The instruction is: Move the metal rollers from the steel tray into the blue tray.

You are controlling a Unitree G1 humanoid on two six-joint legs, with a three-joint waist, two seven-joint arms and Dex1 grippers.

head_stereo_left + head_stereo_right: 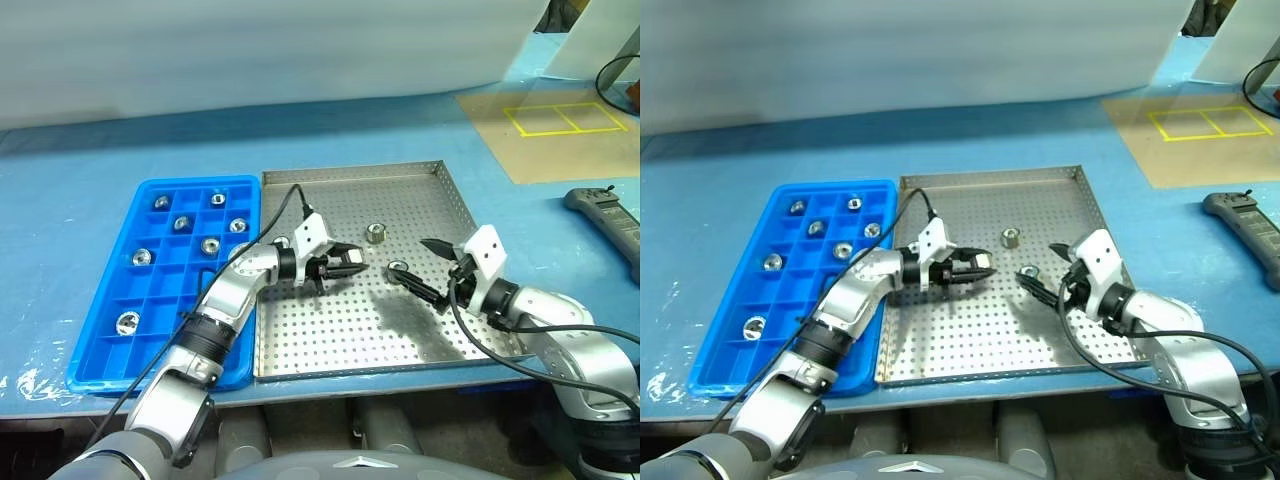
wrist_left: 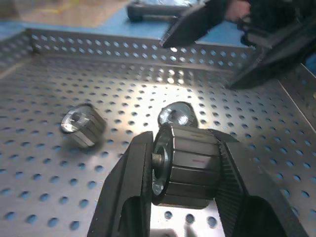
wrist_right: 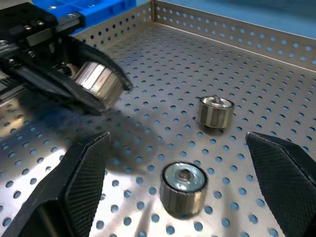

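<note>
Pinching one metal roller (image 2: 185,165) between its two black fingers, the left claw (image 1: 345,265) hangs over the steel tray (image 1: 420,175), a little above the perforated floor, and it points across the tray toward the right claw (image 1: 425,268). The held roller lies on its side between the fingers, with its central hole facing one finger. The right claw is spread wide and holds nothing; it hovers over the right half of the steel tray, pointing toward the left claw. Three more metal rollers rest on the floor of the steel tray: one roller (image 3: 184,187) lies between the two claws, just in front of the right claw's tips, another roller (image 1: 376,234) stands farther toward the far rim of the steel tray, apart from both claws, and the third roller is by the left rim, behind the left claw. The blue tray (image 1: 100,350) lies directly beside the left rim of the steel tray, on the blue tabletop (image 1: 80,180). Several of its square compartments already hold one roller each, most of them in the far half of the blue tray and one (image 1: 128,322) nearer to the robot. A dark handheld device (image 1: 605,215) lies on the tabletop, well to the right of the steel tray.
</note>
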